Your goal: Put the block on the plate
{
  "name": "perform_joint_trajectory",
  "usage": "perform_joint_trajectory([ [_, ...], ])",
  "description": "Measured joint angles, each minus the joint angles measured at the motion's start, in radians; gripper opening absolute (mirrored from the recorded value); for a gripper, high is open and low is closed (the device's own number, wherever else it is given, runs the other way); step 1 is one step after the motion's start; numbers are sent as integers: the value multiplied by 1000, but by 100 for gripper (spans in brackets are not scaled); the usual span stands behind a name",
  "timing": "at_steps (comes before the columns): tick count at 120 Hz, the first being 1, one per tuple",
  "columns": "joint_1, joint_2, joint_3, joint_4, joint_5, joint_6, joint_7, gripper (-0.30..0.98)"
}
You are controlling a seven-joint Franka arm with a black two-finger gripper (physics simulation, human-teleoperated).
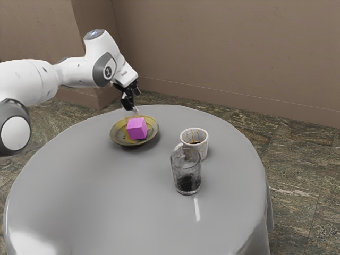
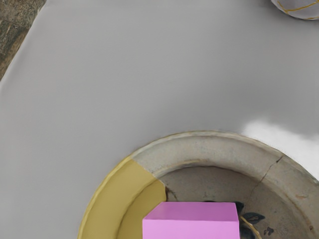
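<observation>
Exterior view, clock faces with 12 at its top: the pink block [image 1: 137,128] rests on the plate [image 1: 117,138], near the dial's centre. The claw [image 1: 130,105] is at 12 o'clock from the block, apart from it; whether spread or pressed together, cannot tell. From the plate, the mug [image 1: 202,151] lies toward 3 o'clock, the glass [image 1: 186,172] toward 4.
</observation>
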Motion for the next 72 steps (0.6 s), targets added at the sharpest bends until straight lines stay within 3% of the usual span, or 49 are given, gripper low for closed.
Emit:
perform_joint_trajectory([
  [28,-23,-213,0,-130,8,-140,-88,68],
  [72,-21,-609,-7,-245,-16,-664,-546,68],
])
